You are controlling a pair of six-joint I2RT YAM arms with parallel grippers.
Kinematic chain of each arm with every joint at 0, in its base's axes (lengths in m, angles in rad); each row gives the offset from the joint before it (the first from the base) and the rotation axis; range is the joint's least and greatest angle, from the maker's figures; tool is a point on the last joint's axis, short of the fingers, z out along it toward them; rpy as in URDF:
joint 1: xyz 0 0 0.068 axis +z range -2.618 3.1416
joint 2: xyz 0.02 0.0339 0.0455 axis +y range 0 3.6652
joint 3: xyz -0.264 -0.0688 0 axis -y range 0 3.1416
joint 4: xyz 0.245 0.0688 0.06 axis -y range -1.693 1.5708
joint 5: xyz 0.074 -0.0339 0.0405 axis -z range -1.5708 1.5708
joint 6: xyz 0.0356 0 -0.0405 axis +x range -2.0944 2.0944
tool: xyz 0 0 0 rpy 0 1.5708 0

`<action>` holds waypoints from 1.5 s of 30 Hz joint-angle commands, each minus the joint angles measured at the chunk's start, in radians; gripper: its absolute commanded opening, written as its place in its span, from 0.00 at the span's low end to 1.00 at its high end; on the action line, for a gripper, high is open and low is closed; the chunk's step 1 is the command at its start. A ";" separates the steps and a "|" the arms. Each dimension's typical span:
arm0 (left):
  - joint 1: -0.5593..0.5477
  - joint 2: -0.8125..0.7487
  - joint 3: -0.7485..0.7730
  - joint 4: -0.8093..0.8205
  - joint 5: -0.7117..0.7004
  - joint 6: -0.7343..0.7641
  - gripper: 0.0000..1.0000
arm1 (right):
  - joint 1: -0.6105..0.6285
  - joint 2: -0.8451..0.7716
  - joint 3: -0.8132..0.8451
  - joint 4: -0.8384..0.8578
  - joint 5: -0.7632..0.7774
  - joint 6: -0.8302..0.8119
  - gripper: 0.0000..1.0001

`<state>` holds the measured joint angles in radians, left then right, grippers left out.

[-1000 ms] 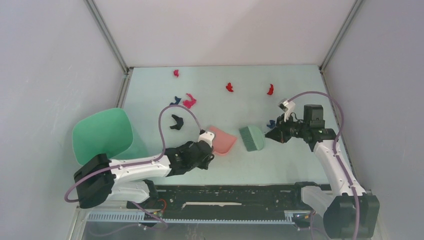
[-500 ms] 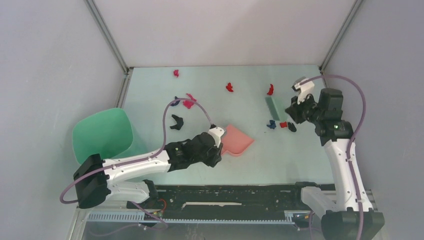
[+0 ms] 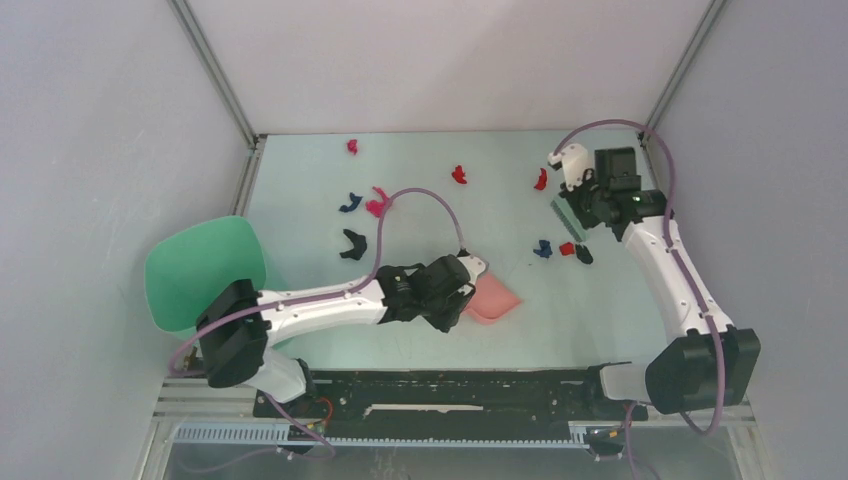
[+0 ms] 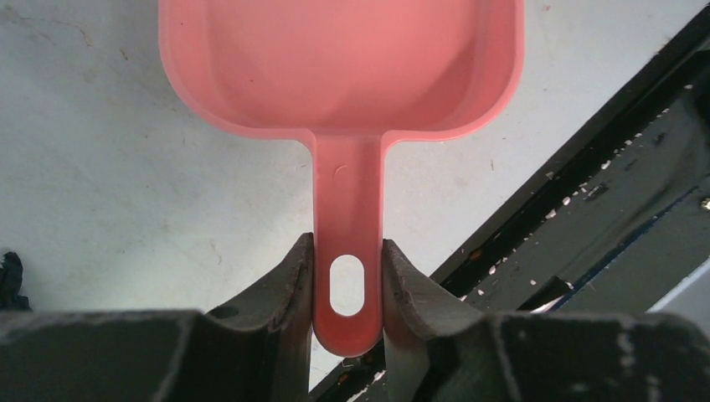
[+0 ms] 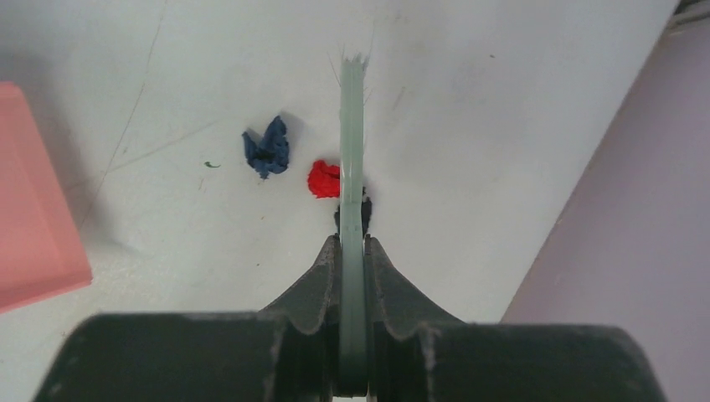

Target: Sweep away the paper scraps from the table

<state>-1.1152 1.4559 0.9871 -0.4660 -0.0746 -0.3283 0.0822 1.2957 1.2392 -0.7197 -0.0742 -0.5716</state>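
Paper scraps lie scattered on the pale green table: red ones along the far side, blue, magenta and black at the left. A blue, red and black cluster lies at the right. My left gripper is shut on the handle of the pink dustpan, which is held above the table. My right gripper is shut on the green brush, held edge-on just beyond the blue and red scraps; the black one is partly hidden behind it.
A darker green round bin stands off the table's left edge. A black rail runs along the near edge, close to the dustpan. The grey right wall is close to the brush.
My left arm has carried the dustpan to the right and slightly up. My right arm has lifted the brush off the table and swung it to the far right, behind the right cluster.
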 commanded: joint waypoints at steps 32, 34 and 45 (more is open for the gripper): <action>-0.005 0.261 0.155 0.031 0.077 0.010 0.00 | 0.185 -0.061 0.075 -0.362 -0.405 0.156 0.00; -0.005 0.246 0.137 0.037 0.044 0.008 0.00 | 0.133 -0.082 0.107 -0.438 -0.430 0.074 0.00; -0.005 0.163 0.026 0.048 -0.005 -0.024 0.00 | -0.075 -0.169 -0.042 -0.882 -0.339 -0.576 0.00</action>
<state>-1.1164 1.6699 1.0355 -0.4210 -0.0425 -0.3317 0.0097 1.1957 1.3045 -1.4220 -0.4973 -0.8761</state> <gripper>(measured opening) 0.319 0.144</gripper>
